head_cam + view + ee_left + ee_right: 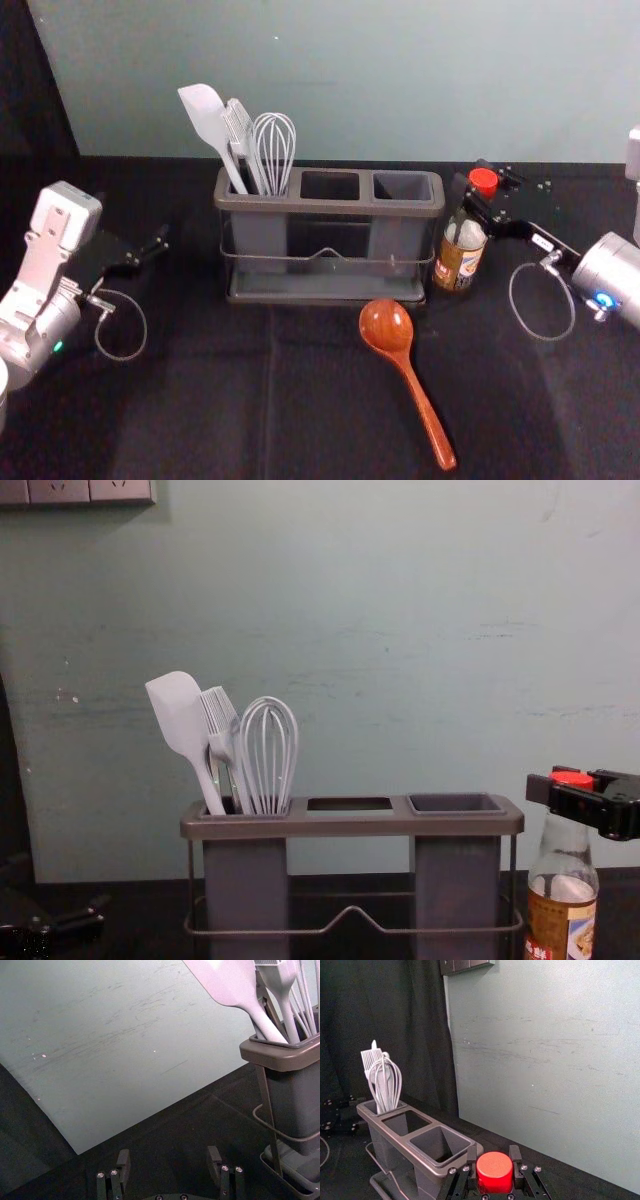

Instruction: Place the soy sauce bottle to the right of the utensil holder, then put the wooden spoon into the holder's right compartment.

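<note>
My right gripper (474,192) is closed around the neck of the soy sauce bottle (459,262), just under its red cap. The bottle is upright, close beside the right end of the utensil holder (330,207). In the right wrist view the red cap (494,1171) sits between the fingertips of that gripper (494,1159). On the table in front of the holder lies the wooden spoon (388,327), bowl toward the holder. The holder's right compartment (456,803) holds nothing. My left gripper (160,247) stays idle left of the holder, and its fingers are apart in its wrist view (168,1160).
A white spatula (205,115), a brush and a whisk (274,150) stand in the holder's left compartment. Behind the dark table rises a pale wall (350,80). A wire rail (350,914) runs along the holder's front.
</note>
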Controlling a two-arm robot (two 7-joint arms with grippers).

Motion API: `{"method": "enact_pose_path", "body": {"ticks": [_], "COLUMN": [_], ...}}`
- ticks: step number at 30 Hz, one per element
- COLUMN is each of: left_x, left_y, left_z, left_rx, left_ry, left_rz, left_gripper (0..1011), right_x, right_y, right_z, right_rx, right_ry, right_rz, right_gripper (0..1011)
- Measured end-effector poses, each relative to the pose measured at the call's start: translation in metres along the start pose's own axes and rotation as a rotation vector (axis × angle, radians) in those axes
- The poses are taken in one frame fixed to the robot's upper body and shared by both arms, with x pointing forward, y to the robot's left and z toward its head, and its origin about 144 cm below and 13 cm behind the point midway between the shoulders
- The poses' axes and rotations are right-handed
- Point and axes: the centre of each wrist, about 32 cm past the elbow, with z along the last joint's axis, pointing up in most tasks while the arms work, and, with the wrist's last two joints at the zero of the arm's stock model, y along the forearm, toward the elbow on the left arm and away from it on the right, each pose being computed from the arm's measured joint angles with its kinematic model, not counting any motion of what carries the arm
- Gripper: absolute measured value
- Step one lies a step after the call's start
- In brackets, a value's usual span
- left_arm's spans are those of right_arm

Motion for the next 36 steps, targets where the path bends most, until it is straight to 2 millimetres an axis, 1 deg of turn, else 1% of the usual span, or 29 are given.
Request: {"method": "enact_pose_path", "body": {"ticks": [28, 31, 32, 35, 36], "left_x": [0.0000, 0.0000, 0.0000, 0.0000, 0.0000], "left_y": [0.0000, 0.0000, 0.0000, 0.0000, 0.0000], "left_z": [0.0000, 0.0000, 0.0000, 0.0000, 0.0000], "left_rx": [0.000, 0.000, 0.000, 0.000, 0.000], "left_ry": [0.000, 0.000, 0.000, 0.000, 0.000], "left_rz": [0.000, 0.000, 0.000, 0.000, 0.000], "left_gripper": [1005, 1005, 1005, 1005, 1005], "right_x": [-0.0010, -0.0005, -0.0004, -0.0003, -0.0003], "right_y": [0.0024, 0.0027, 0.0030, 0.0032, 0.0032], "right_z": [-0.0048, -0.0046, -0.0047, -0.0047, -0.0047], "right_rx": [0.026, 0.026, 0.025, 0.024, 0.023], "right_ry": [0.038, 0.036, 0.036, 0.037, 0.037], "right_rz": [-0.020, -0.020, -0.020, -0.020, -0.021], "right_gripper": [392, 433, 488, 561, 599]}}
